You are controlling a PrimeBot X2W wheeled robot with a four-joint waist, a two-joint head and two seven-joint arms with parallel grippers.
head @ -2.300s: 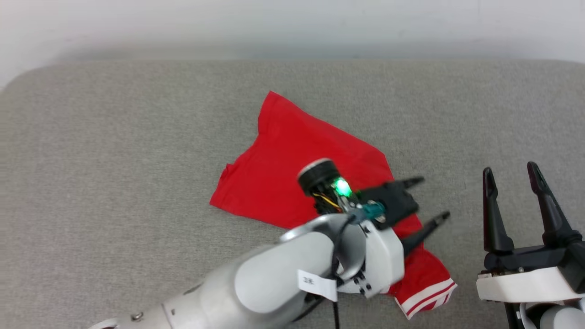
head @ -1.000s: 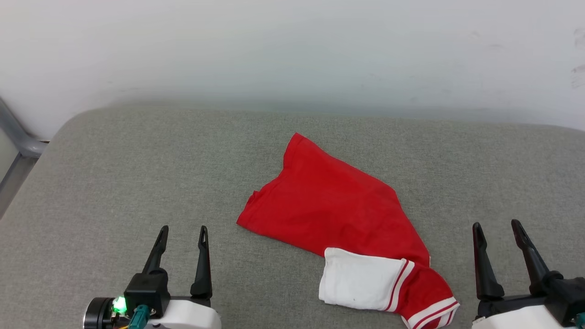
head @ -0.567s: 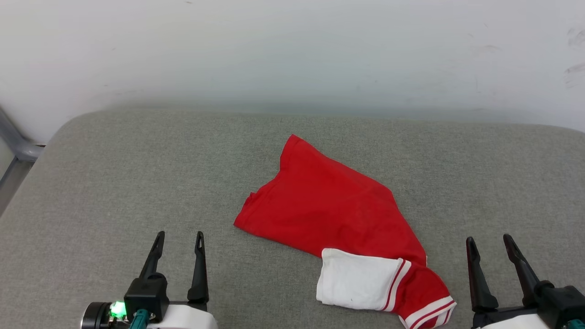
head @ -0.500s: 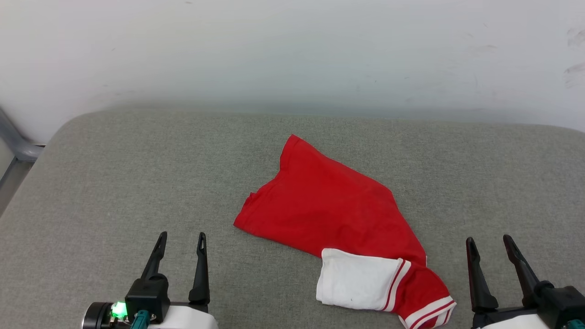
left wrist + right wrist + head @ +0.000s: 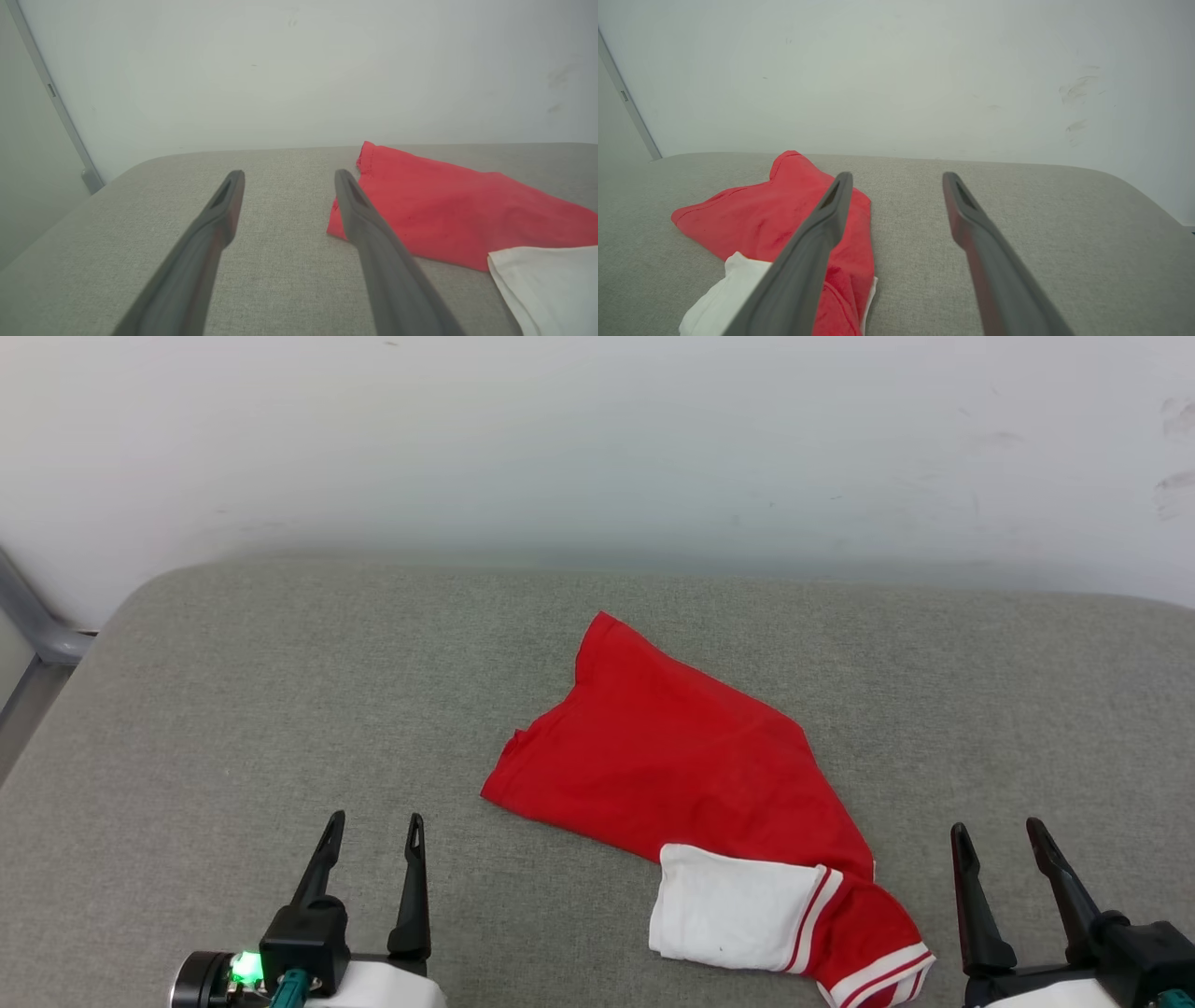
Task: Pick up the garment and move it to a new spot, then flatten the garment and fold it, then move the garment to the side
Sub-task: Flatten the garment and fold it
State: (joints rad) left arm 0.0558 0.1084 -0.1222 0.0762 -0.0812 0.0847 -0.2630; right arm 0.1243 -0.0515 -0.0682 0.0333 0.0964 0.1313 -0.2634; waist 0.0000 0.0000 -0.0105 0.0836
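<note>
The garment [image 5: 681,775] lies folded in a loose red slab on the grey cushion, its plain red face up, a white sleeve [image 5: 733,919] with red-striped trim folded over its near end. No lettering shows. My left gripper [image 5: 375,821] stands open at the lower left, well left of the garment, nothing between its fingers. My right gripper [image 5: 997,829] stands open at the lower right, just right of the striped sleeve end. From the left wrist the garment [image 5: 448,210] lies right of the open gripper [image 5: 286,175]; from the right wrist the garment [image 5: 770,219] lies left of the open gripper [image 5: 896,177].
The grey cushioned surface [image 5: 233,709] runs wide on both sides of the garment and ends at a white wall [image 5: 597,448] behind. A grey metal frame [image 5: 28,625] stands past the cushion's rounded far-left corner.
The left arm has drawn back from over the garment to the lower left, uncovering the white sleeve. The head camera has tilted up, showing more wall. In the last second nearly nothing moves.
</note>
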